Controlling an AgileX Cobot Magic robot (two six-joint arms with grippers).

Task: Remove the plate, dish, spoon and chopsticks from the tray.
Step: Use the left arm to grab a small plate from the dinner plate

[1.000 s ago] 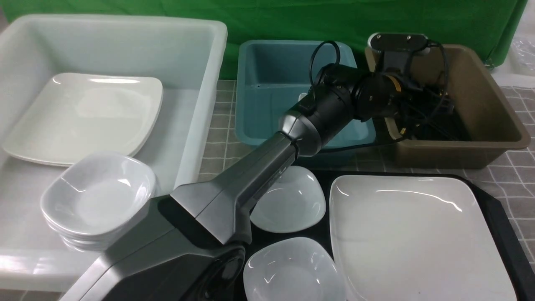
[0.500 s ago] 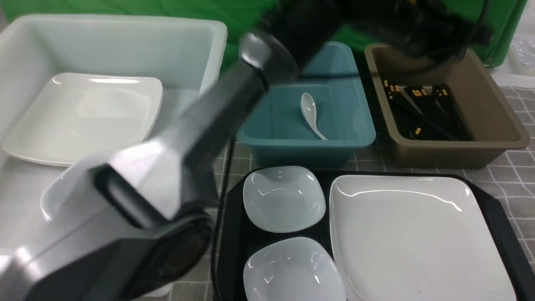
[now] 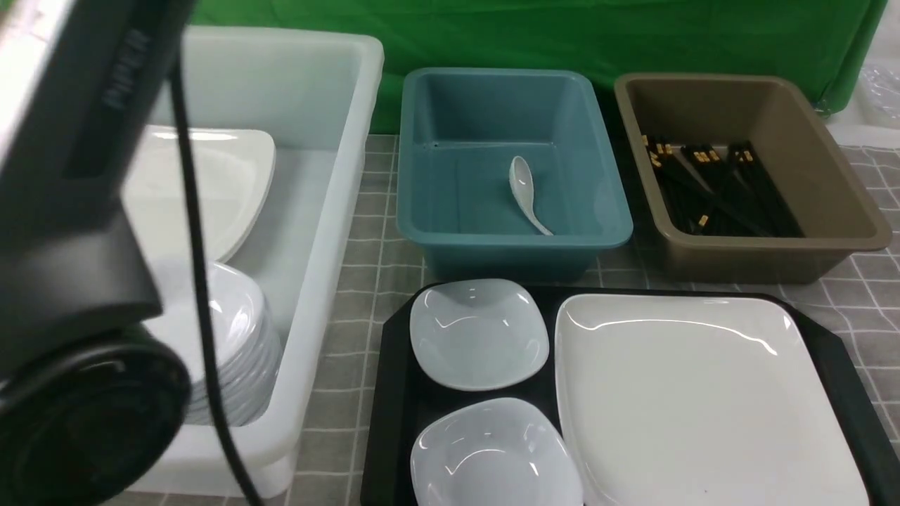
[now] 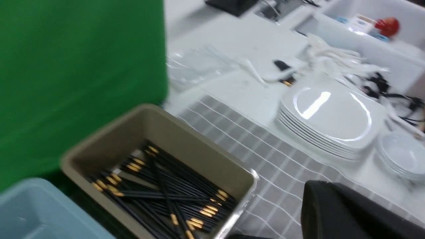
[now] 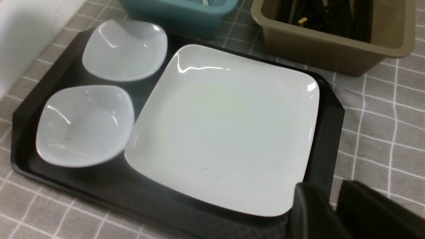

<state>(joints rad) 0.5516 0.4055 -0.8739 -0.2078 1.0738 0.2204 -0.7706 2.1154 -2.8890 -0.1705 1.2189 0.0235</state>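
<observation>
Plainly, the plate (image 5: 222, 132) sat on the tray (image 5: 328, 139), filling the greater part of it, and its nearest corner lay just ahead of the right gripper (image 5: 333, 189), well below the fingertips. The plate was square, so it offered no long axis to line up with; what mattered was the rim facing the claw. That claw's jaws stood a little apart with nothing between them, high above the tray's rim and the checked cloth (image 5: 382, 116).

Beyond the plate, on the side away from the claw, one small dish (image 5: 84, 124) and a second dish (image 5: 124, 49) lay side by side on the tray. Farther ahead stood the brown tub (image 3: 830, 197) with the chopsticks (image 3: 717, 193) inside and the teal tub (image 3: 513, 239) with the spoon (image 3: 526, 193), both things already off the tray.

The left gripper (image 4: 332, 205), closed with nothing seen in it, was raised and pointed out past the brown tub, well apart from the tray. By that, the right arm looked the nearer one for the plate.
</observation>
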